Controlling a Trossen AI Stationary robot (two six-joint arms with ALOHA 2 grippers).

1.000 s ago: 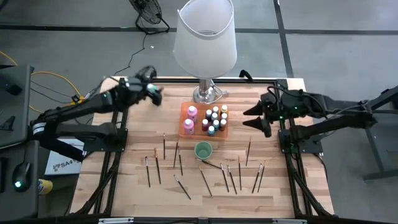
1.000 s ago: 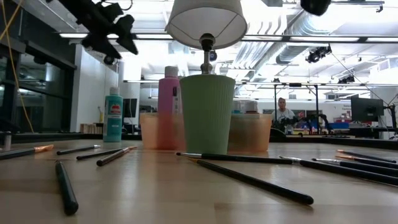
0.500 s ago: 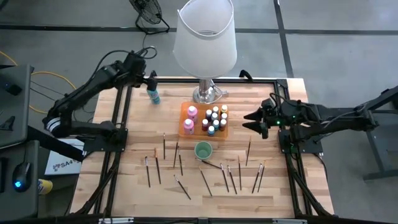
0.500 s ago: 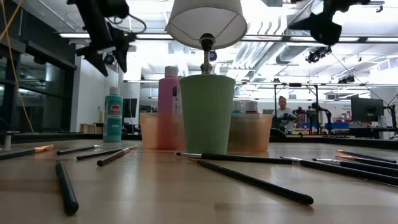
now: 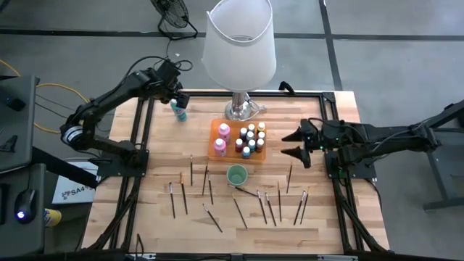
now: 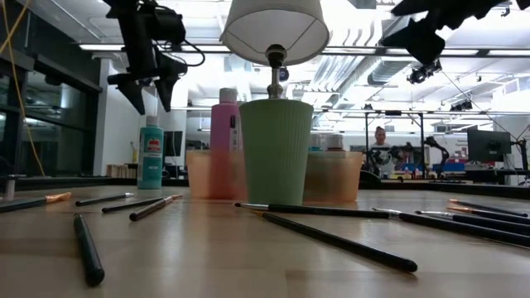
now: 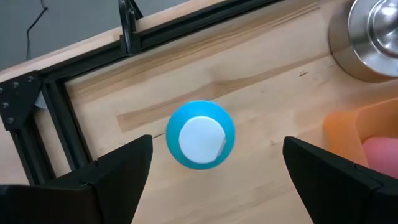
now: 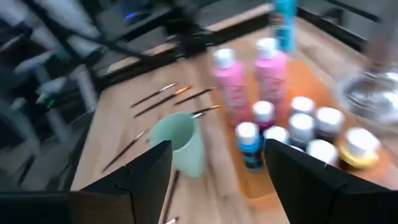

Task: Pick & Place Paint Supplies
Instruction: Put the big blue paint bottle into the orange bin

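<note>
A teal bottle (image 5: pixel 179 111) with a white cap (image 7: pixel 200 135) stands on its base on the wood near the table's far left. My left gripper (image 5: pixel 176 97) hangs open above it, pointing down, one finger on either side of the cap and clear of it (image 6: pixel 149 101). An orange tray (image 5: pixel 262 153) at mid-table holds two pink bottles (image 5: pixel 222 138) and several small paint bottles (image 5: pixel 251 138). Thin dark brushes (image 5: pixel 239 212) lie flat across the near half. My right gripper (image 5: pixel 292 143) is open and empty, right of the tray and above the table (image 8: pixel 217 146).
A big white-shaded lamp (image 5: pixel 239 45) stands on its metal base (image 5: pixel 241 110) just behind the tray. A green cup (image 5: pixel 236 174) stands upright in front of the tray. Black frame rails (image 5: pixel 141 138) run along the table's left and right sides. A person shows far off in the room (image 6: pixel 381 147).
My left gripper has tipped from a slant to pointing down and has come down toward the teal bottle's cap, staying open. My right gripper has moved a little toward the tray and lower. The bottle has stayed in place.
</note>
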